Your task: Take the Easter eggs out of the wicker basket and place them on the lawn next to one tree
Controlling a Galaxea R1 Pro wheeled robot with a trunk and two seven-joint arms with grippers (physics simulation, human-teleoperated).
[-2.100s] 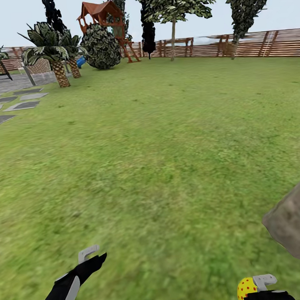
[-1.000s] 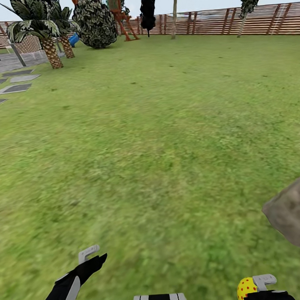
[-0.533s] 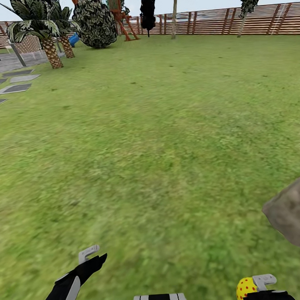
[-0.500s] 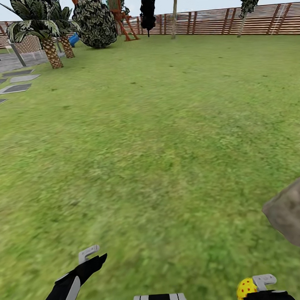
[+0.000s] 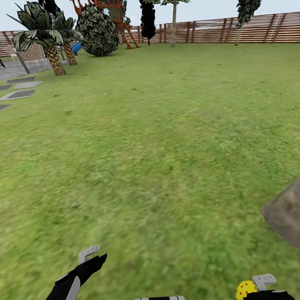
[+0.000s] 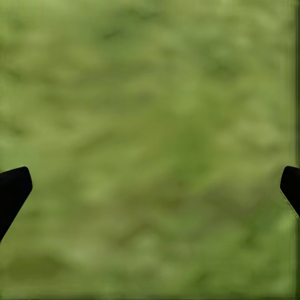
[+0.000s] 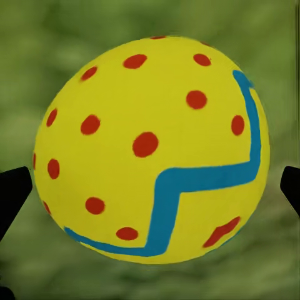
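My right gripper [image 5: 255, 290] sits at the lower right of the head view, open around a yellow Easter egg [image 5: 244, 290]. In the right wrist view that egg [image 7: 150, 147] has red spots and a blue zigzag band and sits between the two black fingertips [image 7: 11, 190]. My left gripper [image 5: 93, 257] hovers open over the lawn [image 5: 158, 136], with only grass between its fingertips [image 6: 12, 190]. A thick mottled grey-brown tree trunk [image 5: 291, 219] stands close by at the right edge, just beyond the right gripper. The wicker basket is out of view.
Grey paving slabs [image 5: 13, 94] and spiky palm plants [image 5: 50, 40] lie at the far left. A round shrub [image 5: 97, 31], a wooden playset, dark conifers and a slim tree [image 5: 174, 19] line the brown slat fence [image 5: 258, 29] at the back.
The head camera has tilted up a little, so the fence and trees sit lower in the picture. Both arms hold the same pose, and the right gripper has let go of the egg.
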